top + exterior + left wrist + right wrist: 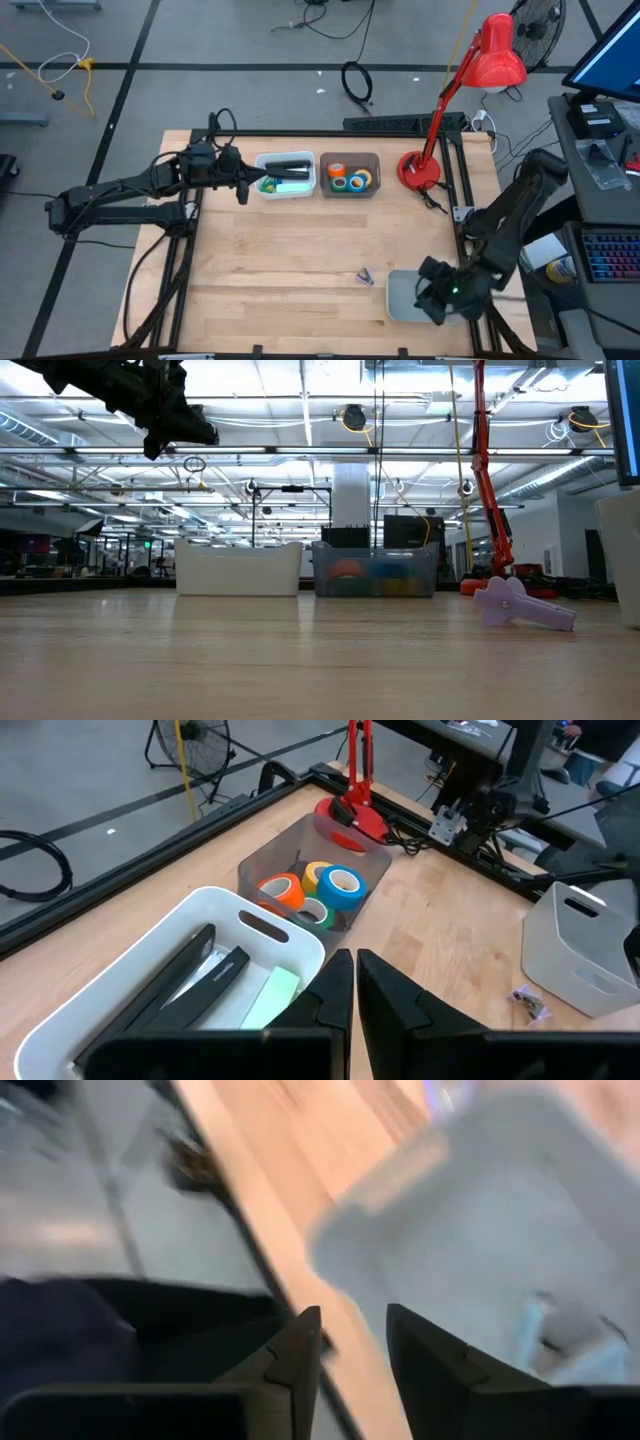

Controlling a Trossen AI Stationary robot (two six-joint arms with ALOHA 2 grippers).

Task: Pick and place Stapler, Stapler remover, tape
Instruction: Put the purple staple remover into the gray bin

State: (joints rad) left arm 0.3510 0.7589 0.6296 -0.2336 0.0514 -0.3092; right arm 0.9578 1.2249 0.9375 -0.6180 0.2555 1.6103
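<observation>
A black stapler lies in the white bin at the table's far side, beside a pale green piece. The tape rolls, orange, yellow, blue and green, sit in the clear bin next to it. The small purple stapler remover lies on the bare table. My left gripper hangs shut above the white bin's near left corner. My right gripper is open over the grey bin at the near right, nothing between its fingers.
A red desk lamp stands at the far right corner, its arm reaching up over the table edge. The grey bin sits against the near right edge. Bare wood stretches across the table's middle and near left.
</observation>
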